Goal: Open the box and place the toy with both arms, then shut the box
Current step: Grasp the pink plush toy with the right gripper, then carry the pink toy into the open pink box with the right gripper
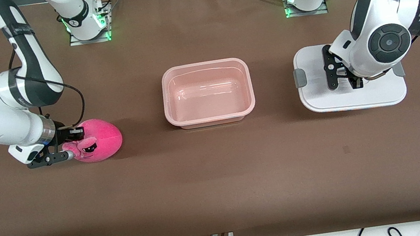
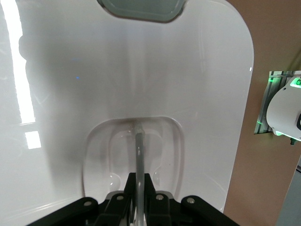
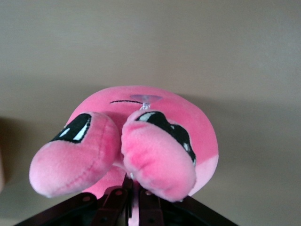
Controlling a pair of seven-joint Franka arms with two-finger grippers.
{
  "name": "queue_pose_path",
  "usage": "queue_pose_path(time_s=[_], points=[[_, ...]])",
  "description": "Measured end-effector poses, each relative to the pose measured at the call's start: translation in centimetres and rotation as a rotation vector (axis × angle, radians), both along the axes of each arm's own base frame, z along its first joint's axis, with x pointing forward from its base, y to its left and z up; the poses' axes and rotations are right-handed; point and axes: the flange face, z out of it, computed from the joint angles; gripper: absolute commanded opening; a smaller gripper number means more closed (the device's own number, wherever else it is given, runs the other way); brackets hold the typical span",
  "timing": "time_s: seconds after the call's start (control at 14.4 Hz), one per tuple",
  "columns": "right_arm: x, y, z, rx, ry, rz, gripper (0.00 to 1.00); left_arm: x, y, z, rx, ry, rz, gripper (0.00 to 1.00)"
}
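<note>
- Nearest the camera, at the right arm's end of the table (image 1: 219,183): held in the air above the brown surface, the toy (image 1: 98,139), well apart from the box.
- Clamped narrowly by the right gripper (image 1: 72,144) at the face end, with plush bulges and dark eyes crowding the right wrist view (image 3: 155,122) just above the nearly closed fingers (image 3: 141,207).
- Runs lengthwise along the table from one arm's end toward the other, face toward the right arm's end, rounded back toward the box.
- A little farther off, mid-table: sitting open and empty, mouth up, the box (image 1: 204,65), with its long axis along the table too.
- About level with it, toward the left arm's end: held up above the table, the lid (image 1: 381,94), a grey clip at each short end.
- Pinched shut on the lid's clear handle (image 2: 139,155), low over the lid's middle, the left gripper (image 1: 344,83).
- Judged from this: opening done; toy gripped and lifted clear.
- Left to do: carrying the toy over to the box, setting it inside, bringing the lid across and closing it.
- Likely needs little turning, since toy and box already share an axis.
- Farthest off: standing along the table's top edge with green lights glowing, both arm bases.
</note>
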Motion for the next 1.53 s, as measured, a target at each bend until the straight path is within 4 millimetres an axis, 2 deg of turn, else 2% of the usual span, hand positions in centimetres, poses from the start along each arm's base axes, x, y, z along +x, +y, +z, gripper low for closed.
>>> queue_pose_path(time_s=[0.28,0.42,0.49,0.69,0.9,1.04,1.32,1.53], points=[[-0.3,5.6,8.1,0.031,0.029,0.146,0.00,0.0,0.0,0.0,0.000,0.000,0.000,0.00],[-1.1,9.2,10.7,0.045,0.022,0.233,0.00,0.0,0.0,0.0,0.000,0.000,-0.001,0.00],[-1.7,11.4,11.3,0.050,0.022,0.280,0.00,0.0,0.0,0.0,0.000,0.000,-0.001,0.00],[-4.5,18.4,12.2,0.026,0.018,0.436,0.00,0.0,0.0,0.0,0.000,0.000,-0.001,0.00],[-8.9,25.1,12.8,0.004,0.066,0.688,0.00,0.0,0.0,0.0,0.000,0.000,-0.001,0.00],[-11.3,28.7,12.4,-0.034,0.071,0.837,0.00,0.0,0.0,0.0,0.000,0.000,-0.001,0.00],[-14.6,33.9,11.3,-0.139,0.055,1.058,0.00,0.0,0.0,0.0,0.000,0.001,0.000,0.00],[-15.0,36.3,11.2,-0.190,0.025,1.133,0.00,0.0,0.0,0.0,0.000,0.001,0.000,0.00]])
